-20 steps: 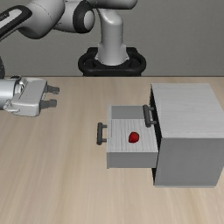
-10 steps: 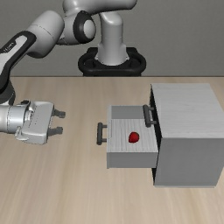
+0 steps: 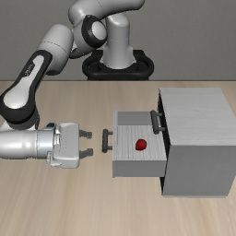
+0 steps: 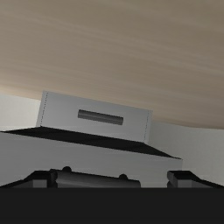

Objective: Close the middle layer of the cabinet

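Middle drawer (image 3: 138,169) stands pulled out of the cabinet (image 3: 194,124) toward the desk (image 3: 55,203) edge on the exterior view's left, with a small red object (image 3: 140,145) on its floor. Your gripper (image 3: 88,142) lies level, fingers apart and empty, tips just short of the drawer's front handle (image 3: 104,139). My read is that it's lined up this way so a straight push on the front panel slides the drawer home.

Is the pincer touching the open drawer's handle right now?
Apart. The exterior view shows a narrow strip of tabletop between the pincer and the drawer handle. In the wrist view the handle stands off ahead of the pincer.
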